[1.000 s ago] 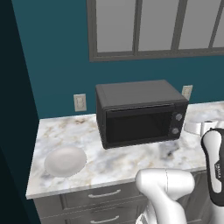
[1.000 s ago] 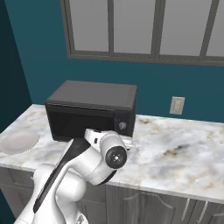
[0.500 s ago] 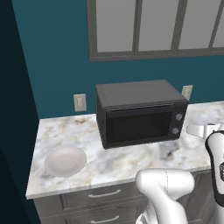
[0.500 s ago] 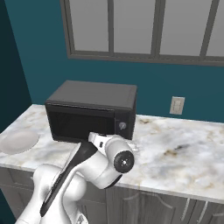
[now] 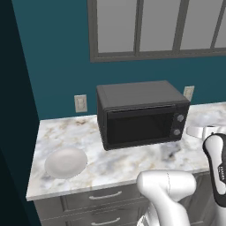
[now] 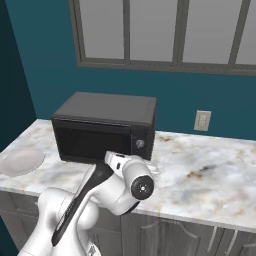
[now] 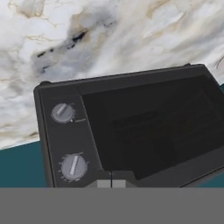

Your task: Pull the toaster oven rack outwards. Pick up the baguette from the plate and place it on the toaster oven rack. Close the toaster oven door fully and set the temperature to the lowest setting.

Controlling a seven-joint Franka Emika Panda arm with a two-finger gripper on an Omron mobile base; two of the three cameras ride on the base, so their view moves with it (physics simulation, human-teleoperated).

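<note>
Facing the oven (image 7: 131,131) from in front, the closed, empty hand (image 7: 111,183) looks onto its 2 knobs (image 7: 73,166), probably lined up for the temperature setting. Door (image 5: 139,127) sits shut; plate (image 5: 66,162) lies bare on the worktop (image 5: 132,161), so the baguette is presumably inside.

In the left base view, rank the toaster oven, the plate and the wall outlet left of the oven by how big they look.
1. Toaster oven, by far the largest.
2. Plate, clearly smaller, though nearer the camera.
3. Wall outlet, smallest.
</note>
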